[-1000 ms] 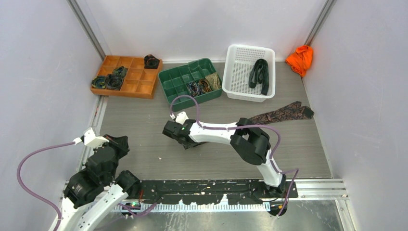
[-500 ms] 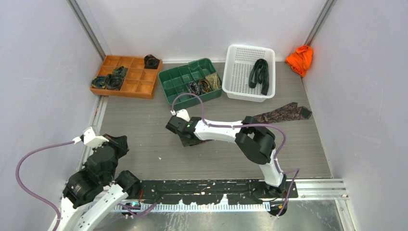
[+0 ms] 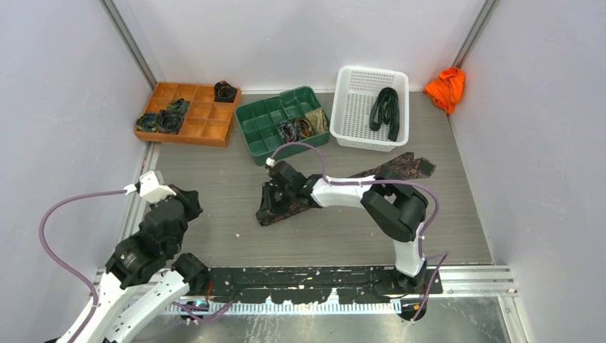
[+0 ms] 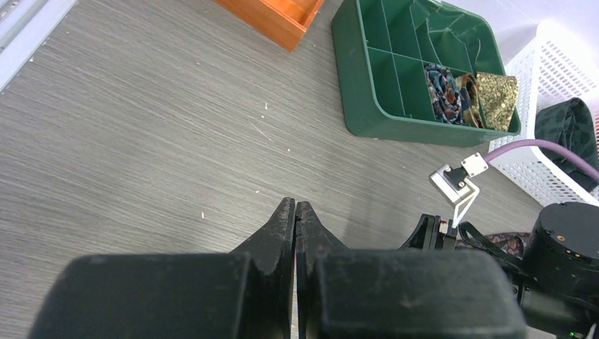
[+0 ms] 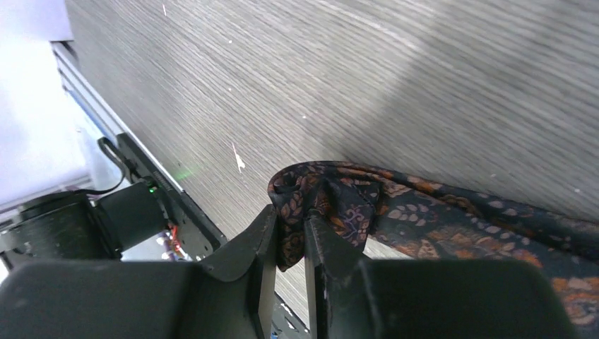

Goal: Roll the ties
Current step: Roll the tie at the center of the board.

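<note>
A dark brown patterned tie (image 3: 400,166) lies stretched across the table from the right toward the middle. My right gripper (image 3: 272,200) is shut on its near end, a bunched fold (image 5: 332,201) pinched between the fingers just above the wood. My left gripper (image 4: 295,210) is shut and empty over bare table at the left (image 3: 187,201). Rolled ties sit in the orange tray (image 3: 214,127) and the green tray (image 3: 263,140). A dark green tie (image 3: 386,108) lies in the white basket (image 3: 350,114).
An orange cloth lump (image 3: 446,86) sits at the back right corner. The trays and basket line the back of the table. The green tray (image 4: 367,106) and white basket (image 4: 558,49) also show in the left wrist view. Walls close both sides.
My right gripper has turned and drawn the tie's end toward the middle front, so the tie's far end slid left. My left arm rose and moved forward to the right.
</note>
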### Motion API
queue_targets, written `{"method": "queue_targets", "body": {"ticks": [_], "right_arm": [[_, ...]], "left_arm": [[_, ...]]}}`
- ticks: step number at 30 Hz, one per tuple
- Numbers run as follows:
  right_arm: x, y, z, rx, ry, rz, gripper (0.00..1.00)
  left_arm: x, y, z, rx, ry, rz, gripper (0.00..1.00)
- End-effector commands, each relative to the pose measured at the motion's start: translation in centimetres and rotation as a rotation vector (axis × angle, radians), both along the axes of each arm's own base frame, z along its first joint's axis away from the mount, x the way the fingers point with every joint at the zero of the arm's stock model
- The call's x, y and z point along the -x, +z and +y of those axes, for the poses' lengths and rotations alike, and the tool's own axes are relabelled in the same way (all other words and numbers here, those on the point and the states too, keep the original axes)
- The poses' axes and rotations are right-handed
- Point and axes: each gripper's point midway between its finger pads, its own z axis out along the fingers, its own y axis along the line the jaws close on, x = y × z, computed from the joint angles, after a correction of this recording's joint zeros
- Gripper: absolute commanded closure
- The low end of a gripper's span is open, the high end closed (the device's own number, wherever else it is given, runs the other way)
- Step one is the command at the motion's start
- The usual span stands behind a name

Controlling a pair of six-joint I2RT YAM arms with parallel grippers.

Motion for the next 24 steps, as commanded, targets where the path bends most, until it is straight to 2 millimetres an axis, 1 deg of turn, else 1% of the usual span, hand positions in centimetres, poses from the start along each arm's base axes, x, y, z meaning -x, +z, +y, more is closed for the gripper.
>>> {"method": "queue_targets", "body": {"ticks": [1,4,9,11,13,16,20,22,24], "right_arm": [[-0.8,4.1,1.5,-0.275,-0.003,0.069,0.76],[-1.4,3.7,0.3,-0.329,-0.037,0.096,0.76],[-2.0,4.4,-1.2,-0.439,-0.075,0.137,0.76],[-1.9,4.7,-1.6,-0.481,-0.079,0.157,0.76],[-1.8,5.3,-1.5,-0.520,-0.073,0.172,0.76],[-1.3,5.4,-1.2,-0.524,-0.059,0.178,0.76],[-0.9,6.1,-0.5,-0.546,-0.040,0.184,0.76],[-0.8,6.3,-0.1,-0.559,-0.036,0.194,0.76],[-0.7,6.1,0.0,-0.571,-0.037,0.211,0.76]], "left_arm": [[-1.3,2.6,-1.2,0.042,-0.024,-0.069,0.99],[-1.6,2.5,-1.7,0.042,-0.039,-0.062,1.00],[-1.8,2.5,-2.2,0.048,-0.056,-0.068,1.00],[-1.9,2.5,-2.3,0.049,-0.059,-0.066,1.00],[-2.0,2.4,-2.5,0.050,-0.065,-0.060,1.00],[-2.1,2.2,-2.9,0.059,-0.076,-0.056,1.00],[-2.2,1.9,-3.4,0.069,-0.090,-0.049,1.00],[-2.2,1.7,-3.4,0.070,-0.091,-0.047,1.00],[-2.2,1.7,-3.5,0.070,-0.091,-0.045,1.00]]}}
